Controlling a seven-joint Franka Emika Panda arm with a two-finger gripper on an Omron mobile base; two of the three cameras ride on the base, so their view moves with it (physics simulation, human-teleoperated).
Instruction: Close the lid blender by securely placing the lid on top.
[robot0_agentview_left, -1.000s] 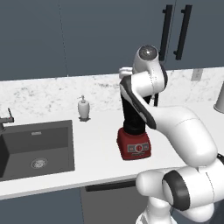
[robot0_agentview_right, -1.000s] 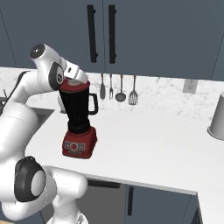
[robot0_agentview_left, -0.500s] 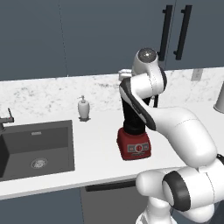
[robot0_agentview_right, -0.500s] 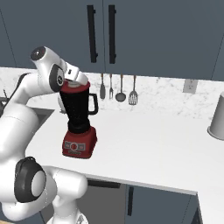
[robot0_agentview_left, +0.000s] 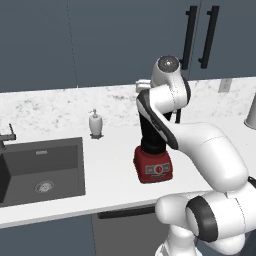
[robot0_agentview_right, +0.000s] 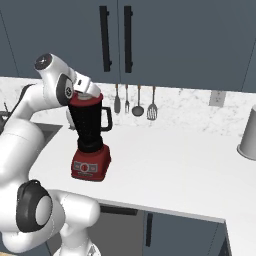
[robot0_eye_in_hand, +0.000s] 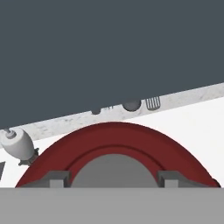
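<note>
Right base view: arm bent over the blender (robot0_agentview_right: 90, 140), claw (robot0_eye_in_hand: 113, 178) clasping the lid (robot0_eye_in_hand: 118, 140) at the jar's rim.

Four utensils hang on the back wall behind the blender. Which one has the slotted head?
The rightmost utensil: its broad flat head shows slots. The one beside it ends in a round ladle bowl, and the leftmost one in a plain oval spoon head.

1. No readable text, brand or number anywhere.
2. Round controls on the blender (robot0_agentview_right: 90, 167) base: plain marks, too small to read.
3. Nothing legible on the soap dispenser (robot0_agentview_left: 95, 123) either.
</note>
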